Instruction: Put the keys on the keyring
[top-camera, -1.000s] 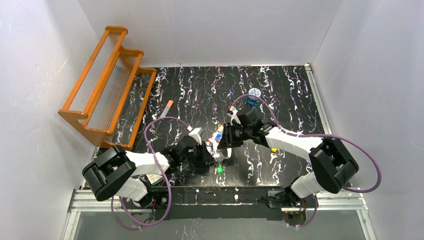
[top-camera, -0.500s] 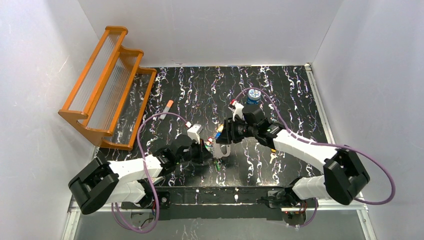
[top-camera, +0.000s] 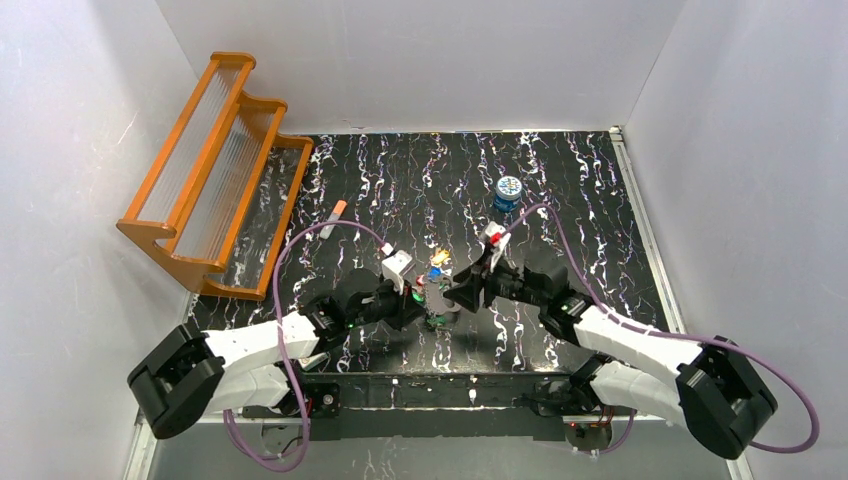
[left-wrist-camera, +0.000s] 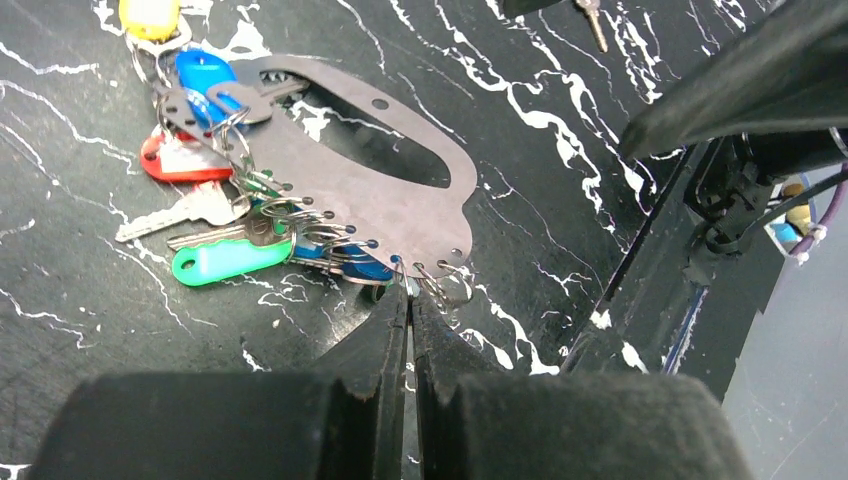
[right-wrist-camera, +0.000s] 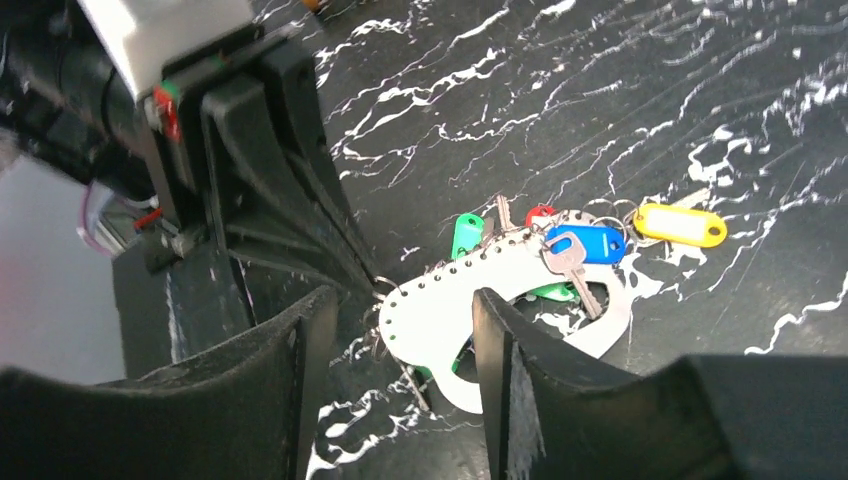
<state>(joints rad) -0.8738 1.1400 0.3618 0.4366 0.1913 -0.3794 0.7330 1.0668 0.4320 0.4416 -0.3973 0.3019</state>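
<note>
In the top view, the left gripper and the right gripper meet at the near middle of the table. The keys lie just beyond them.

In the left wrist view, the keyring is held up off the table by the left gripper. Small wire loops pass through the holes in its rim, and the green key, blue key, red key and yellow key appear already attached. One loose key blade lies well apart at the far side, so I judge the task mostly done but not finished. The left fingers are pressed together at the near rim and seem to pinch it or a wire loop there; which one, I cannot tell.

In the right wrist view, the right fingers are spread wide above the near end of the keyring and hold nothing.
</note>
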